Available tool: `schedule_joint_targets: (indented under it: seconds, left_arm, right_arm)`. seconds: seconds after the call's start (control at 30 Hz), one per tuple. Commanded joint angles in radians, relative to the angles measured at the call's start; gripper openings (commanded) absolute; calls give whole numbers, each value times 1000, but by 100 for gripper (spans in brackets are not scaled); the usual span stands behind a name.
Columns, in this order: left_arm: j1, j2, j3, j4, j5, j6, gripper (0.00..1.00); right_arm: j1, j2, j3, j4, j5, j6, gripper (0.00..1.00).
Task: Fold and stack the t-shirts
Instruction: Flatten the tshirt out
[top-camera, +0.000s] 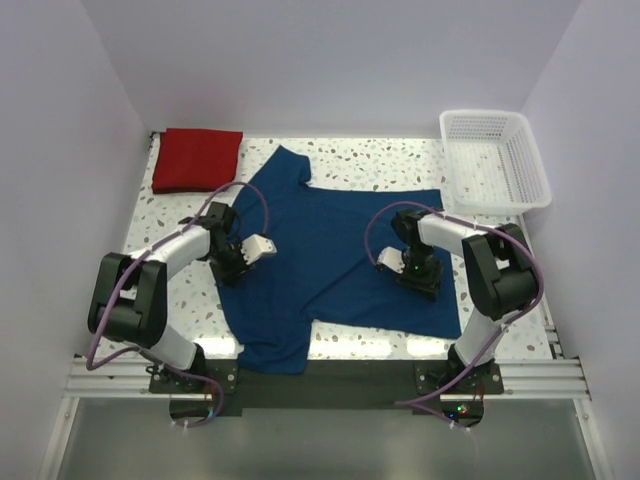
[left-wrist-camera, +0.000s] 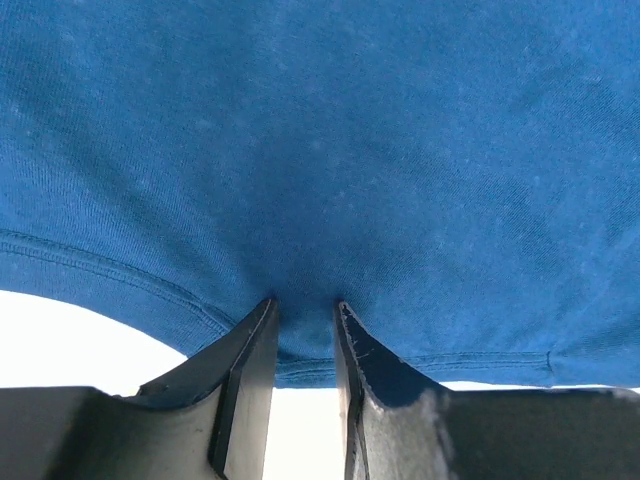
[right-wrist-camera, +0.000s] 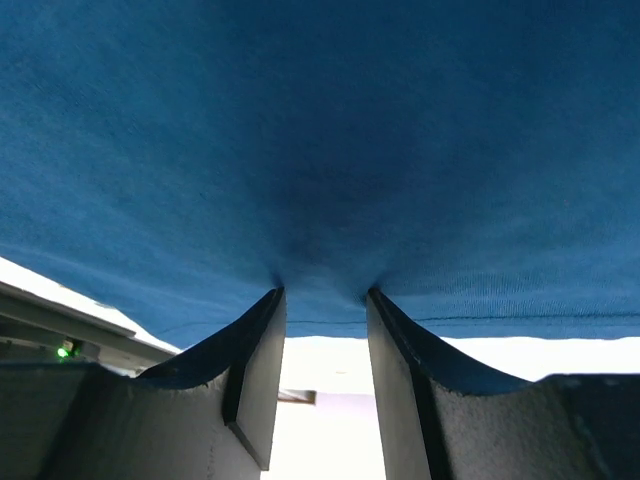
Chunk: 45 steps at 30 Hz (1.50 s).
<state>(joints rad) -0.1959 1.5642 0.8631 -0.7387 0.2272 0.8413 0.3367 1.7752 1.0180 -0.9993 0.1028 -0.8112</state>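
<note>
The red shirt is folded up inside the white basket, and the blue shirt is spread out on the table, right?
Not quite. The red shirt is folded up, but it lies on the table at the far left corner, not inside the white basket, which stands at the far right. The top view shows this. The blue shirt is spread out on the table.

Black joints (top-camera: 125, 300), white links (top-camera: 180, 243), purple cables (top-camera: 240, 186) (small green light (top-camera: 407, 266))

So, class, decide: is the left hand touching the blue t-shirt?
Touching. The left wrist view shows the left hand part open on the blue t-shirt, with the shirt's hem lying flat between the two fingers.
</note>
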Motion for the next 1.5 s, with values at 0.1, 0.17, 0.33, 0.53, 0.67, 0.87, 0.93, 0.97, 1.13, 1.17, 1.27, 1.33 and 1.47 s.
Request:
schedule_joint_targets:
  seconds: [0.1,0.17,0.33,0.53,0.67,0.87,0.93,0.97,1.13,1.17,1.27,1.33,1.47]
  left_arm:
    - [10,-45,-122,-28,-26,36,30]
    - [13,-55,-136,-54,-26,39,29]
    - [24,-108,-64,-143,7,61,31]
    - [35,-105,249,-168,203,18,50]
    - [35,-55,399,-62,261,-82,56]
    - [35,54,511,84,297,-250,56]
    - [35,69,517,114,304,-271,56]
    - [35,74,514,125,304,-281,56]
    - [35,80,482,200,288,-309,56]
    - [35,83,479,211,284,-311,56]
    - [35,94,475,220,285,-315,56]
    - [35,102,475,219,288,-317,56]
    - [35,115,476,222,287,-315,56]
  right_arm:
    - [74,-39,-53,-42,0,-54,44]
    - [93,-51,-55,-96,-38,-62,44]
    - [76,-108,19,-209,-152,-74,44]
    - [-63,-94,319,-181,-275,41,45]
    - [-116,-47,445,52,-187,249,49]
    - [-183,159,645,251,-85,585,53]
    - [-198,199,697,284,-40,624,53]
    - [-203,217,703,333,-8,645,53]
    - [-231,329,766,415,78,655,48]
    - [-235,360,793,412,81,647,47]
    - [-245,391,812,427,71,609,46]
    - [-249,411,815,441,54,583,47]
    - [-252,461,850,416,35,531,48]
